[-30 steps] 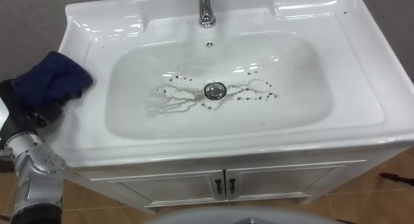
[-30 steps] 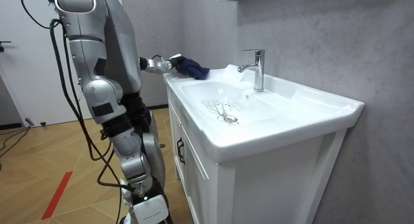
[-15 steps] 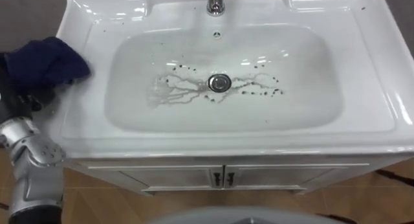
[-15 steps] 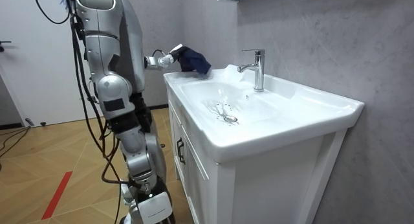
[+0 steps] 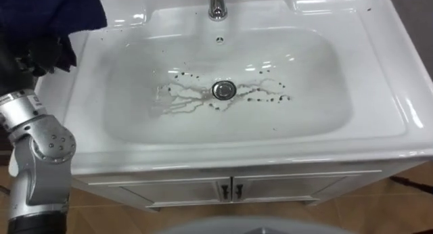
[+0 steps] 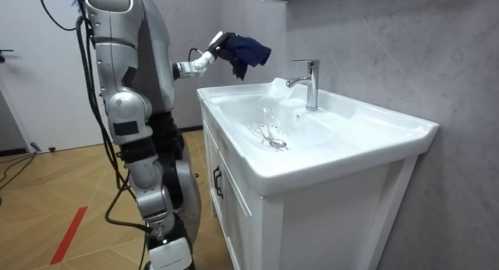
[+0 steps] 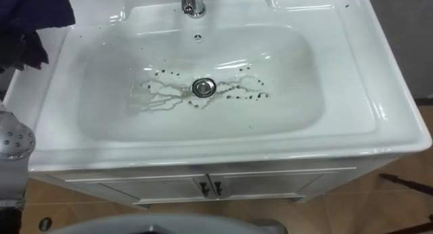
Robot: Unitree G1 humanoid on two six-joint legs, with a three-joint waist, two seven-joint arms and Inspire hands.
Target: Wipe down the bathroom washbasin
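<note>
Standing in front of the cabinet, the robot raises its left robot hand point(image 6: 216, 45) above the left rear corner of the basin point(image 5: 379, 85), fingers closed round a dark blue cloth point(image 6: 249, 51) that hangs clear of the rim. In the eye views the cloth hides most of the fingers and runs off the frame edge. Dark streaks point(image 5: 186, 95) surround the drain point(image 5: 224, 90); the faucet point(image 5: 216, 7) is cropped at the top.

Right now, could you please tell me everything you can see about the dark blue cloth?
The dark blue cloth looks like soft, crumpled fabric. It is bunched in the robot's left hand, whose fingers curl round it. It hangs in the air over the back left corner of the white basin, apart from it, with loose folds drooping down. Nothing else touches it.
</note>
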